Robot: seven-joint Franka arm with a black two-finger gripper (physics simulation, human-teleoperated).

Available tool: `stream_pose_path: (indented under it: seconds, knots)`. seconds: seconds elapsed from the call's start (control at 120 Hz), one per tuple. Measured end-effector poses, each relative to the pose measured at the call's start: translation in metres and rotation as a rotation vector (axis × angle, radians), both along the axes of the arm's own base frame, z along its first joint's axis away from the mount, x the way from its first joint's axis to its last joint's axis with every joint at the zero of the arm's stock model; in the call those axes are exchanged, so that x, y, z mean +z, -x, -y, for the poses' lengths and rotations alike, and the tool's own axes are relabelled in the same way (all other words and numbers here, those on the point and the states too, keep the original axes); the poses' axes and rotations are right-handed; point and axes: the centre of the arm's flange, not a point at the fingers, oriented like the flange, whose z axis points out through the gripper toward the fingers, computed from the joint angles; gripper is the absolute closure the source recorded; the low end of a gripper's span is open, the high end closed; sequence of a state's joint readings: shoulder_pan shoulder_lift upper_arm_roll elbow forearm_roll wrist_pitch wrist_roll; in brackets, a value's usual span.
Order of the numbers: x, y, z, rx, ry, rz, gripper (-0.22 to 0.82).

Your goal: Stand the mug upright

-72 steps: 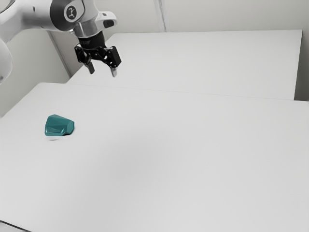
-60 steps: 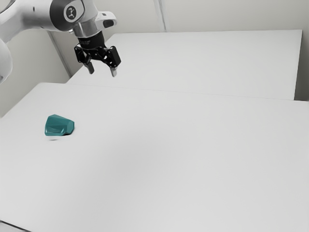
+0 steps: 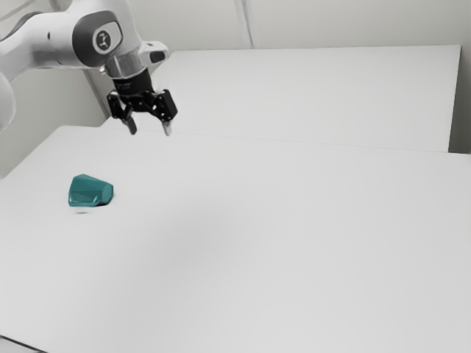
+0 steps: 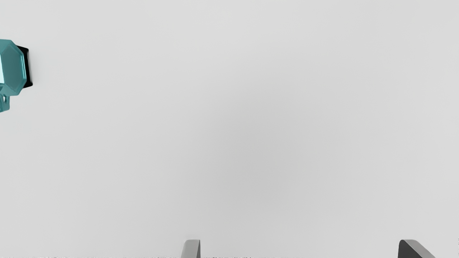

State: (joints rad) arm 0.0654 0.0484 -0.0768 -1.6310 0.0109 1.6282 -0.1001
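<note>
A teal faceted mug [image 3: 90, 191] lies on its side on the white table, toward the exterior view's left. My gripper [image 3: 149, 131] hangs in the air above the table, higher than the mug and off toward the exterior view's right of it, fingers wide apart and nothing between them. In the wrist view, part of the mug [image 4: 13, 68] is cut off by the picture's edge, with a piece of its handle visible. The open gripper [image 4: 299, 247] has bare table beneath it there.
The white tabletop [image 3: 280, 243] stretches around the mug. Behind it stands another pale, flat surface [image 3: 309, 95], with light walls beyond. A thin dark line [image 3: 23, 344] crosses the near corner at the exterior view's left.
My arm and gripper have come down and shifted slightly toward the exterior view's left. The mug has stayed where it was, and the fingers remain apart.
</note>
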Motion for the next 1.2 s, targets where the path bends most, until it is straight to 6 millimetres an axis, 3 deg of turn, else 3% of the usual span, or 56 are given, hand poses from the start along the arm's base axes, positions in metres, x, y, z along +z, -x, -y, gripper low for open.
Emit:
stream_pose_path:
  seconds: [0.1, 0.292, 0.433, 0.85, 0.958, 1.05, 1.2]
  knots:
    - [-0.021, 0.001, -0.038, 0.079, 0.042, -0.029, 0.0]
    - [-0.055, -0.001, -0.135, 0.155, 0.125, -0.013, 0.0]
    - [-0.077, -0.004, -0.178, 0.088, 0.177, 0.037, 0.0]
    - [-0.137, 0.018, -0.346, -0.102, 0.32, 0.201, 0.0]
    - [-0.149, 0.015, -0.377, -0.143, 0.341, 0.253, 0.0]
    - [-0.173, 0.013, -0.406, -0.163, 0.365, 0.281, 0.0]
    - [-0.195, 0.012, -0.442, -0.196, 0.386, 0.338, 0.0]
